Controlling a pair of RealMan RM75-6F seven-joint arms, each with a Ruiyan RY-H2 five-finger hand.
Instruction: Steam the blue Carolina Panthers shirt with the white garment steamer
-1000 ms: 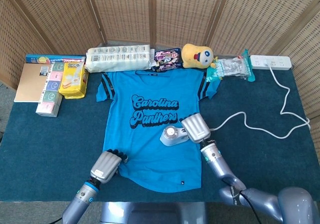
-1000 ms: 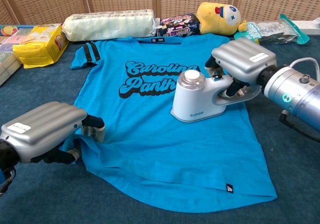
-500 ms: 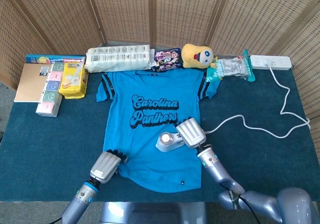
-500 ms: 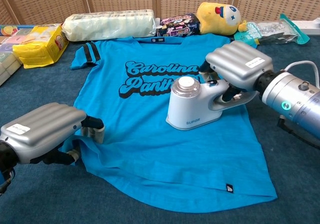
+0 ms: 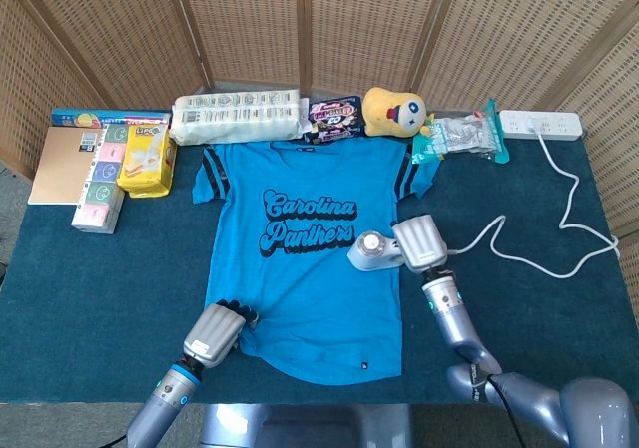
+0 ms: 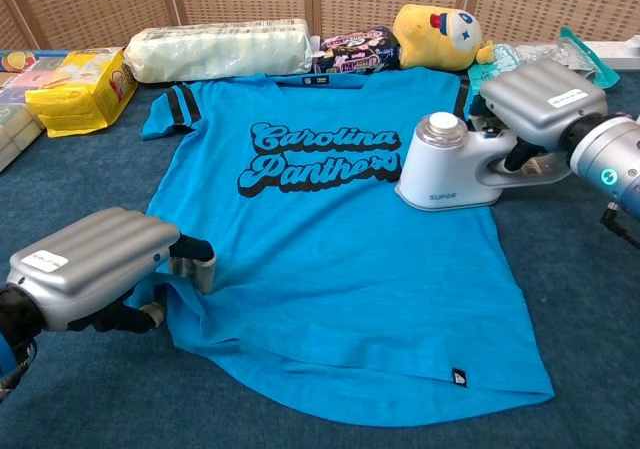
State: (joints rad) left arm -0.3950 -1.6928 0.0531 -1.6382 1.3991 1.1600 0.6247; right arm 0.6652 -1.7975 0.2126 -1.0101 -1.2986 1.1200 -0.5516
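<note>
Shirt (image 6: 330,259), soft blue knit w/ black script, lay flat on the table (image 6: 580,299). Right hand (image 6: 543,101) gripped the steamer (image 6: 447,164) handle; smooth white rounded body sat on shirt's right edge. Left hand (image 6: 92,264), ribbed grey shell, pinched the lower left hem.

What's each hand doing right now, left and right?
Left hand: closed on the bottom-left hem of the blue shirt, pinning it.
Right hand: gripping the handle of the white steamer.
</note>
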